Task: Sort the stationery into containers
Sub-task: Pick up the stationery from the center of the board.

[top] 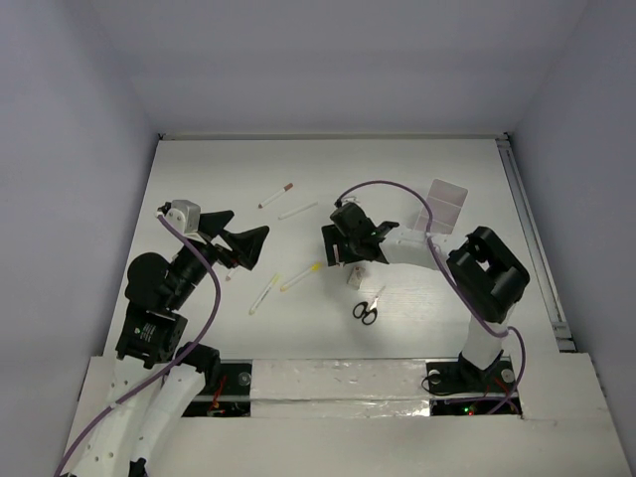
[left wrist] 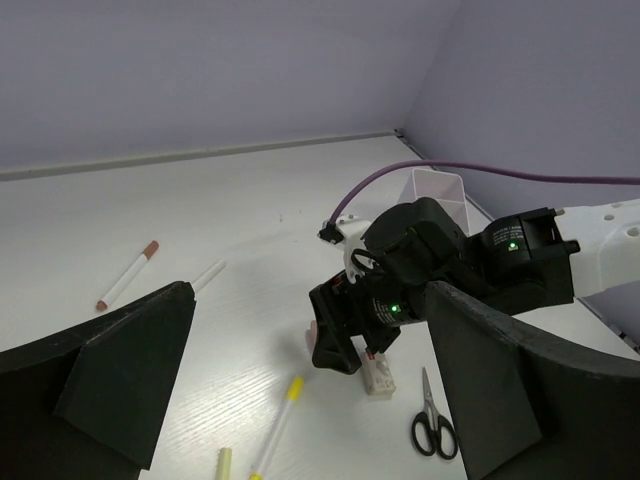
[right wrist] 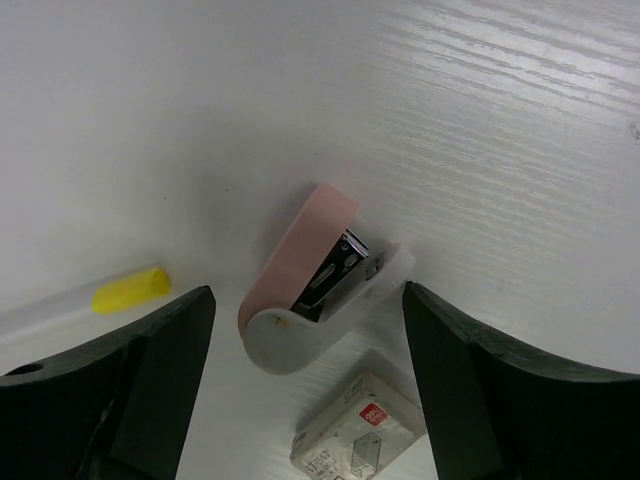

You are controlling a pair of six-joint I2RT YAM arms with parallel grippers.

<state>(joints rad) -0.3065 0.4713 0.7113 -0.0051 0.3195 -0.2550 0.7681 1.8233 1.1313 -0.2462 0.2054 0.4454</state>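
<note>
Right gripper (right wrist: 307,300): my jaws are wide, pointing down over the stapler (right wrist: 320,280). The stapler lies on its side between the fingers (right wrist: 150,380), with a gap on each side and no contact. Nothing is held.

Left gripper (left wrist: 310,295): jaws wide and holding nothing. It hangs above the table (top: 199,169), well left of the stapler and facing it.

Everything else is placed relative to the stapler:
- small box (right wrist: 360,435): just beside it on the near side, and I can't tell whether they touch. From above it shows just below my right gripper.
- yellow-capped pen (top: 300,276): near, to the left, with the yellow tip pointing at the stapler.
- pale pen (top: 264,294): further left, past the yellow-capped one.
- scissors (top: 366,310): on the near side, past the small box, blades pointing to the far side and right, toward the tray.
- white pen (top: 298,211): on the far side and to the left, well apart.
- red-capped pen (top: 275,195): further out the same way, just beyond the white pen.
- tray (top: 447,204): on the far side and to the right, well apart. I can't make out its compartments from here.

All the stationery lies flat on the table, outside the tray.
</note>
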